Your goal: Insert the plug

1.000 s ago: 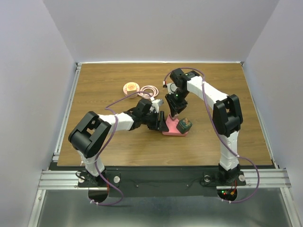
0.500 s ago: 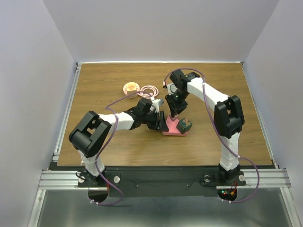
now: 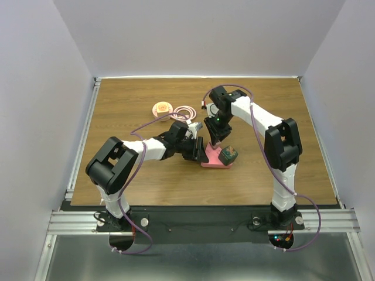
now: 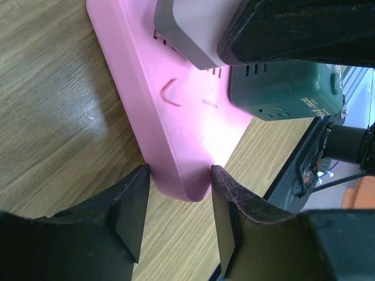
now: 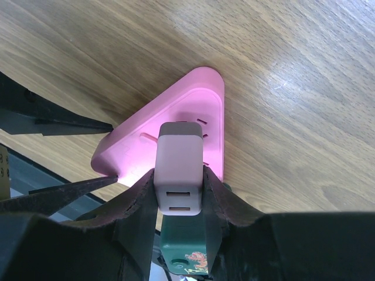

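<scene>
A pink triangular power strip (image 3: 212, 160) lies on the wooden table with a dark green adapter (image 3: 228, 154) plugged into it. My left gripper (image 3: 199, 151) is shut on one rounded corner of the strip (image 4: 187, 129), both pads (image 4: 136, 199) against its sides. My right gripper (image 3: 214, 142) is shut on a pale pink-white plug (image 5: 179, 170) with two USB ports. It holds the plug upright right over the strip's slots (image 5: 196, 105), beside the green adapter (image 5: 181, 249). Whether the prongs are in the slots is hidden.
A coiled pink cable (image 3: 185, 112) and a round orange-and-pink disc (image 3: 162, 108) lie behind the left arm. The table's metal rail (image 3: 82, 140) runs along the left side, and white walls enclose the table.
The right arm's elbow has shifted very slightly. Both grips and the power strip stay where they were.
</scene>
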Robot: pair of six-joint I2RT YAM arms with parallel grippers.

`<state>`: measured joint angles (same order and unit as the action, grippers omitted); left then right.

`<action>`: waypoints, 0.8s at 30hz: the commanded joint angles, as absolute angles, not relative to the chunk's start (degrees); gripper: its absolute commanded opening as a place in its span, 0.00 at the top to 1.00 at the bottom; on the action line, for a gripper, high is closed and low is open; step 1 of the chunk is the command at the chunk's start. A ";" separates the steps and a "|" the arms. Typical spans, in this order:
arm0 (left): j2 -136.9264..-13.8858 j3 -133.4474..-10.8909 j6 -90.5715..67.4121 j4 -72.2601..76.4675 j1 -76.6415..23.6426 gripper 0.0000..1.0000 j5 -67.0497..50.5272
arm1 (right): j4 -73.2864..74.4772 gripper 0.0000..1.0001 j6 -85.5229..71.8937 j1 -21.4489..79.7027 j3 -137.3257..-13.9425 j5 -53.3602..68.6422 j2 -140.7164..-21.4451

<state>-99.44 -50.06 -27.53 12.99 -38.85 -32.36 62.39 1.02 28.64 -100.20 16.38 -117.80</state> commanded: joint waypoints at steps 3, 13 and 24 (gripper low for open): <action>-101.86 -51.15 -25.14 11.69 -39.37 0.66 -30.15 | 59.94 1.00 0.79 29.97 -100.02 15.12 -122.60; -102.57 -51.85 -25.14 10.99 -39.37 0.81 -30.15 | 58.71 1.00 0.44 30.15 -97.30 14.85 -121.90; -102.22 -51.77 -25.58 10.72 -39.37 0.85 -29.62 | 55.72 1.00 -1.67 30.94 -91.15 14.23 -121.29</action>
<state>-100.16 -51.05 -27.92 12.05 -38.50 -32.97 57.47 0.14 28.60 -96.31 16.05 -116.57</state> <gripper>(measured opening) 0.515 0.376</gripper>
